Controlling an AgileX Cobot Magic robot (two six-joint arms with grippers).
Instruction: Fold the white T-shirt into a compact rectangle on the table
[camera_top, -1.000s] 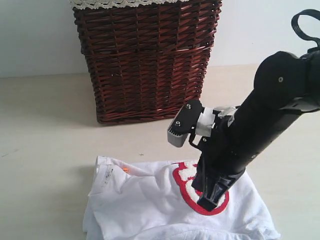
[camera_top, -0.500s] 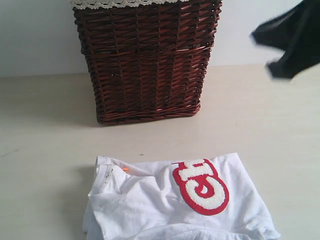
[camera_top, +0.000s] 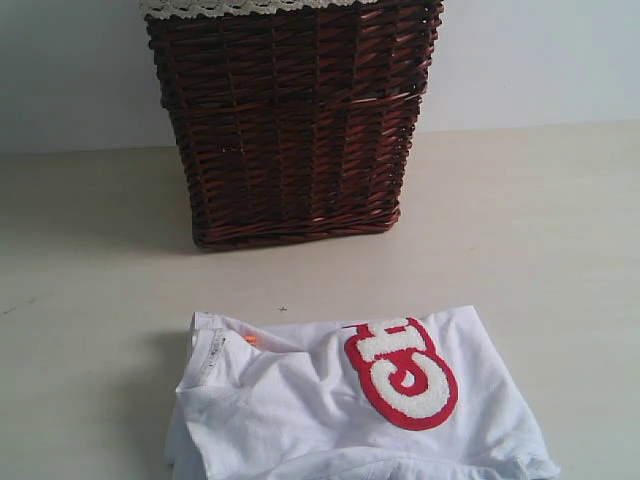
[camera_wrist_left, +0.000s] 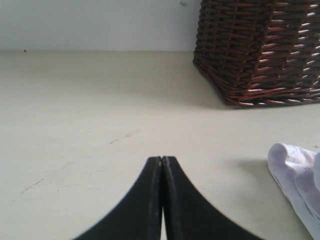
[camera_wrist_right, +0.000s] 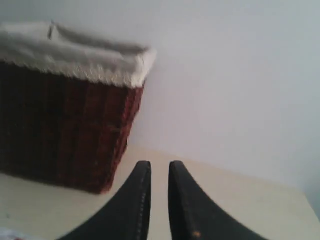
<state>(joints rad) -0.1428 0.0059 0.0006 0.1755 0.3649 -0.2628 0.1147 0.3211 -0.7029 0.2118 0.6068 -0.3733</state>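
"Standing on this side, what lies nearest you?"

"The white T-shirt. It rests on the table in front of the basket, well apart from it, folded over itself and a bit creased. Its near edge runs out of my sight. The fuzzy red-outlined lettering faces up, in line with the basket's right side. The small orange neck tag shows at the collar, toward the basket's left side."

"And the arms?"

"Neither touches the shirt. The left gripper sits low over the table, just off the collar end, pointing towards the basket's left. Its two fingers are pressed flat together with nothing between them. The right gripper is held higher, facing past the basket's right side, its fingers a narrow slit apart and empty. That view is blurry."

"Further back?"

"The basket itself, dark brown wicker, stands upright on the table. A white lace liner is turned over its rim. Behind the basket the tabletop ends at a plain pale wall."
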